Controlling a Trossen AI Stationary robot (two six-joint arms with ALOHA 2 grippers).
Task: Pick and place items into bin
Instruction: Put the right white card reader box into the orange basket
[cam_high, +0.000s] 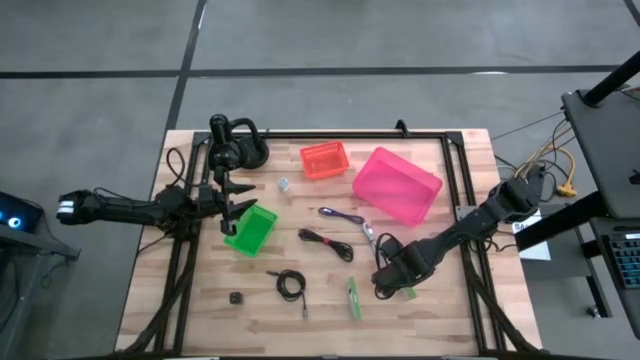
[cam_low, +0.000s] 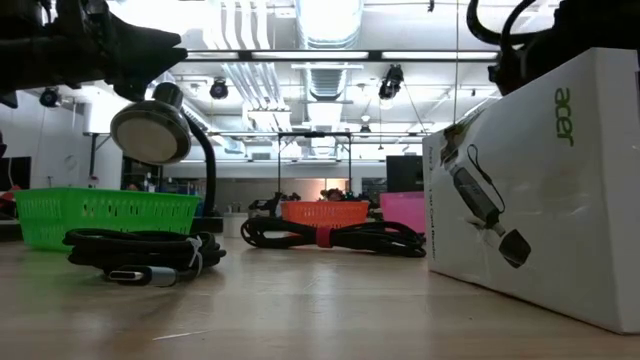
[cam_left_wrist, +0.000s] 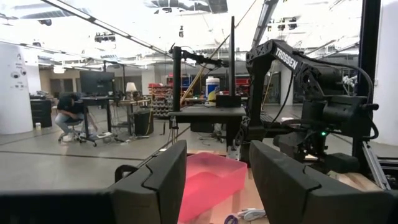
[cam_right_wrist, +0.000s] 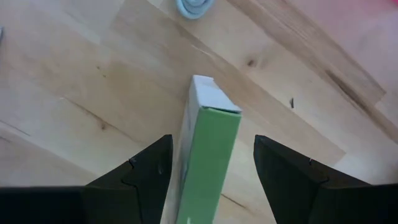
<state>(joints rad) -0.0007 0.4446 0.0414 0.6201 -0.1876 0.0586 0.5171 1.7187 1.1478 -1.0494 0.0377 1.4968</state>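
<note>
Right claw sits low over the wooden table with its fingers spread on either side of a slim green packet; whether the pads touch the packet cannot be told. A second green packet stands on edge on the table just beside it. Left claw hovers with fingers spread at the edge of the green bin. Between the arms lie two coiled black cables, a purple cable, a tiny black block and a tiny white piece. An orange bin and a pink bin stand near the table's far edge.
</note>
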